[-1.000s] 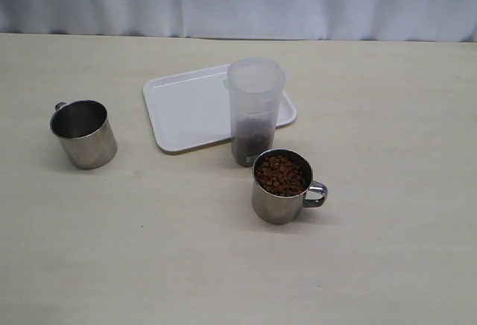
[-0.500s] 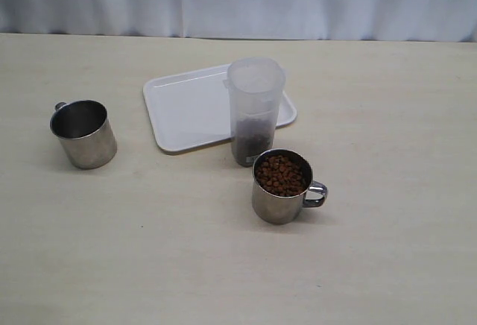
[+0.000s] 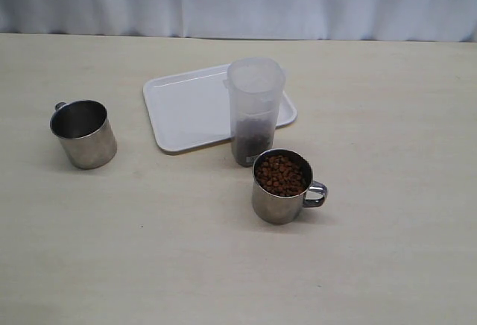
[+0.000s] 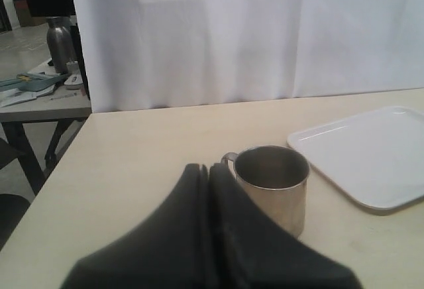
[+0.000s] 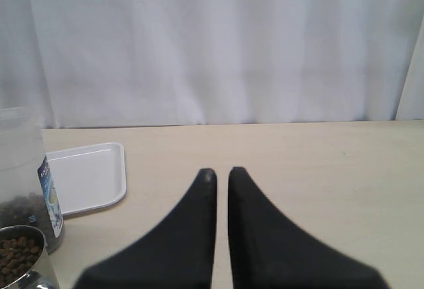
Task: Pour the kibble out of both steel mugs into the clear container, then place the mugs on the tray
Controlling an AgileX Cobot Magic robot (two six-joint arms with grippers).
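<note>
An empty steel mug [image 3: 83, 133] stands at the table's left, also seen as the mug [image 4: 273, 184] in the left wrist view. A second steel mug [image 3: 281, 187] full of kibble [image 3: 280, 174] stands in the middle front, its handle to the right. Behind it rises the clear container [image 3: 254, 109] with some kibble at its bottom. The white tray [image 3: 190, 107] lies behind that. Neither arm shows in the exterior view. My left gripper [image 4: 209, 168] is shut and empty, high over the table and well short of the empty mug. My right gripper [image 5: 222, 172] is shut and empty, to the right of the full mug [image 5: 20, 259].
A white curtain [image 3: 238, 1] hangs along the table's far edge. In the left wrist view a second table [image 4: 40, 97] with a metal flask and clutter stands beyond the table's left end.
</note>
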